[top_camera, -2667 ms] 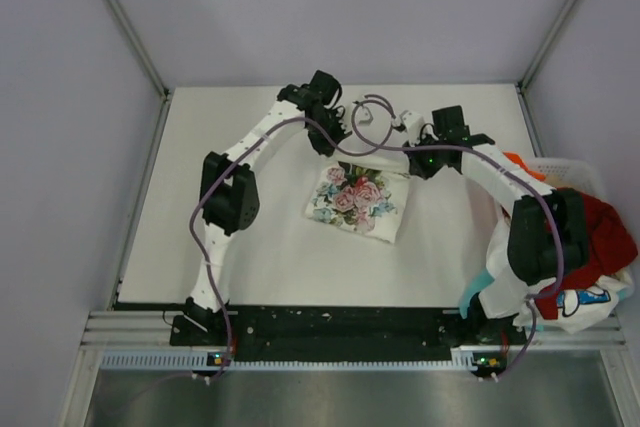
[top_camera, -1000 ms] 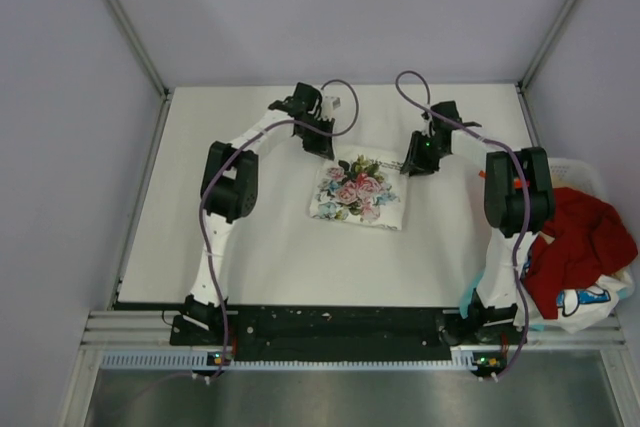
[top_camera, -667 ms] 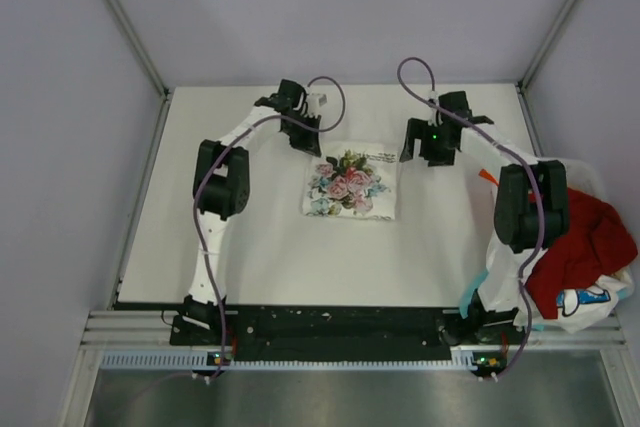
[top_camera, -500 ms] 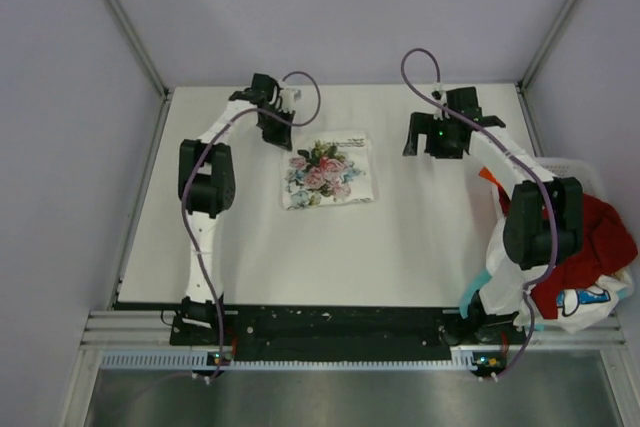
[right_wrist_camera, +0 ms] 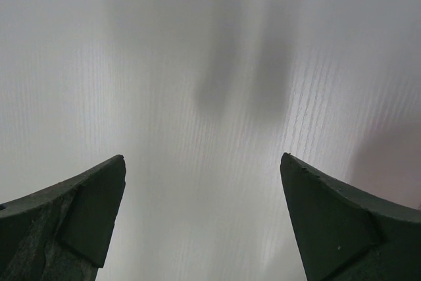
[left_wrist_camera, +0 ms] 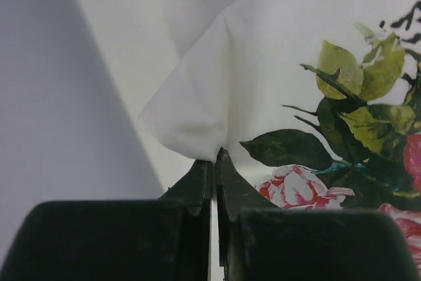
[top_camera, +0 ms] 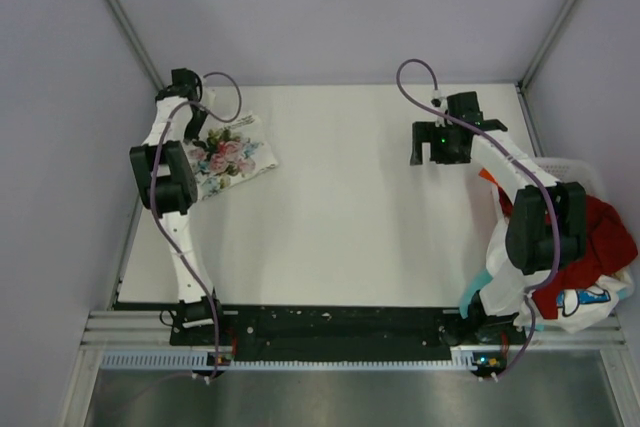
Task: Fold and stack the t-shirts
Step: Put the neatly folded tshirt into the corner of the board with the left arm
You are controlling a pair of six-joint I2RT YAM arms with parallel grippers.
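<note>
Looking down past the two arm bases at the near edge: at the near right, a white lattice basket (top_camera: 572,168) heaped with a red t-shirt (top_camera: 590,237), a white t-shirt with a blue graphic (top_camera: 580,304) and a scrap of teal cloth (top_camera: 477,292), all unfolded. Farther in, a smooth matte white worktop (top_camera: 350,237), probably easy for cloth to slide on. Beyond that, at the far right, the right gripper (top_camera: 436,157) hanging spread wide (right_wrist_camera: 200,162) above bare worktop, gripping nothing. At the far left corner, the folded floral t-shirt (top_camera: 230,155), one white corner (left_wrist_camera: 197,116) pinched tight in the left gripper (left_wrist_camera: 214,159). Light, limp and soft by the look of it; likely to sag and fall open if lifted by one corner, so better taken along a folded edge. Around it all, plain pale grey walls and slanting metal frame posts.
</note>
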